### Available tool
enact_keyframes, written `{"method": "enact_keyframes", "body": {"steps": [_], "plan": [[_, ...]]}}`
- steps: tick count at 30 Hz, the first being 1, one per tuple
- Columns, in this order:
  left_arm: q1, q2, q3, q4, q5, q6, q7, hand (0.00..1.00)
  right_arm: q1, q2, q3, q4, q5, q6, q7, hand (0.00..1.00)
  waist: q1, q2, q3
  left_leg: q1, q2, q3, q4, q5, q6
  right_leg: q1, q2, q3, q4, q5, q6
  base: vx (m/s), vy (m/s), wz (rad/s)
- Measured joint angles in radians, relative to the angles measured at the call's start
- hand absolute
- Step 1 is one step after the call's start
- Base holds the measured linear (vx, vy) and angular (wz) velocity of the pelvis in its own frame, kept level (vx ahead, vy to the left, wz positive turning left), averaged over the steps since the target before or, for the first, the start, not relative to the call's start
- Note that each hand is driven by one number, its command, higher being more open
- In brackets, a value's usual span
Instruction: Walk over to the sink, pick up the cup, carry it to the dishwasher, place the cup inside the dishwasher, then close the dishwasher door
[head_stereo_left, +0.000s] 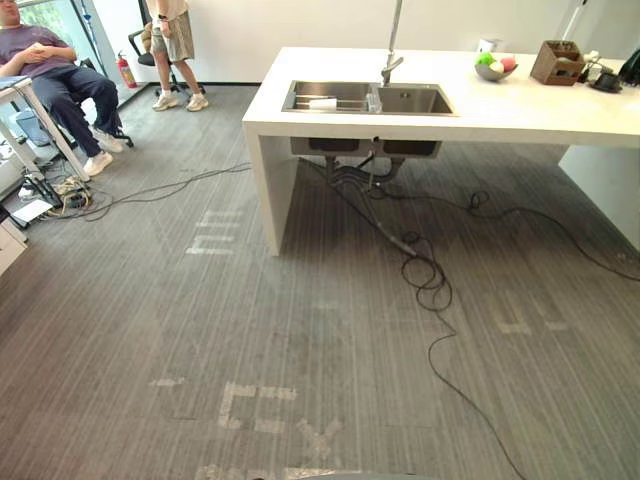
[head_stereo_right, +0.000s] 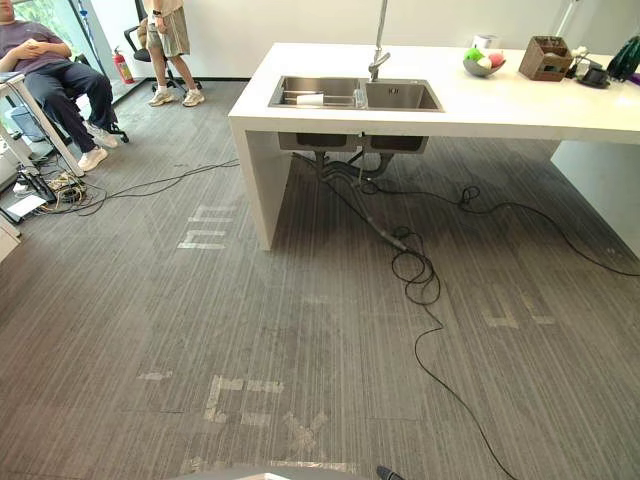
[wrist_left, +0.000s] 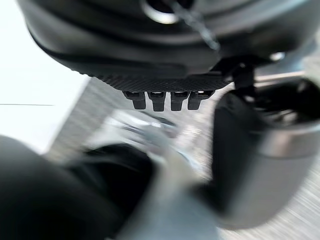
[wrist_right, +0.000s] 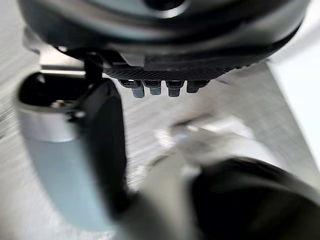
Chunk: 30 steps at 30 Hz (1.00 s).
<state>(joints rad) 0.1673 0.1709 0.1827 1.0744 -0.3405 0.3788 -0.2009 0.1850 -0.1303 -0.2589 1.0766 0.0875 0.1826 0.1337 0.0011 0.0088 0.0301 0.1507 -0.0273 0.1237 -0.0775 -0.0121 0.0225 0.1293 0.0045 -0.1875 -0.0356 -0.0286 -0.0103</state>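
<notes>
While the cup (head_stereo_left: 322, 103) lies in the sink (head_stereo_left: 412, 100) well ahead, walking is judged the current step; left hand (wrist_left: 150, 50) and right hand (wrist_right: 160, 40) relaxed, empty. Next: approach the counter (head_stereo_left: 520, 108).

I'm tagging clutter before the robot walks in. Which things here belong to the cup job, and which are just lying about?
Job:
sink
cup, in its left basin
counter

Lying about:
fruit bowl
wooden box
floor cables
fire extinguisher
seated person
standing person
</notes>
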Motion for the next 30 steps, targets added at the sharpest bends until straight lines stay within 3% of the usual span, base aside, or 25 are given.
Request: {"method": "enact_keyframes", "body": {"steps": [2, 7, 22, 30], "plan": [[-0.017, -0.016, -0.034, -0.002, 0.030, -0.051, -0.020, 1.00, -0.021, 0.010, 0.039, 0.001, -0.067, -0.042, -0.009, 1.00, 0.004, -0.003, -0.001, 0.013, -0.002, -0.006, -0.008, 0.001, -0.001, 0.020, 0.000, -0.013, -0.016, 0.000, 0.003, 0.01, -0.012, 0.12], [-0.037, -0.018, -0.066, -0.010, 0.105, -0.134, -0.026, 1.00, -0.067, 0.010, 0.050, 0.011, -0.068, -0.058, -0.039, 1.00, 0.005, -0.007, 0.024, 0.013, -0.003, -0.008, -0.008, 0.000, -0.001, 0.024, 0.000, -0.025, -0.020, -0.003, 0.009, -0.02, -0.019, 0.07], [-0.029, -0.013, -0.110, -0.004, 0.106, -0.256, 0.033, 1.00, -0.082, 0.007, 0.050, 0.033, 0.017, -0.052, -0.037, 1.00, 0.001, -0.006, 0.034, 0.015, -0.003, -0.006, -0.014, 0.002, -0.003, 0.026, -0.001, -0.033, -0.019, -0.006, 0.024, -0.04, -0.013, 0.00], [-0.021, -0.022, -0.102, 0.011, 0.106, -0.332, 0.073, 1.00, -0.082, 0.007, 0.048, 0.045, 0.049, -0.081, -0.021, 1.00, -0.002, -0.008, 0.039, 0.015, -0.003, -0.008, -0.014, 0.005, -0.007, 0.028, -0.002, -0.038, -0.017, -0.007, 0.025, -0.04, -0.019, 0.02]]}}
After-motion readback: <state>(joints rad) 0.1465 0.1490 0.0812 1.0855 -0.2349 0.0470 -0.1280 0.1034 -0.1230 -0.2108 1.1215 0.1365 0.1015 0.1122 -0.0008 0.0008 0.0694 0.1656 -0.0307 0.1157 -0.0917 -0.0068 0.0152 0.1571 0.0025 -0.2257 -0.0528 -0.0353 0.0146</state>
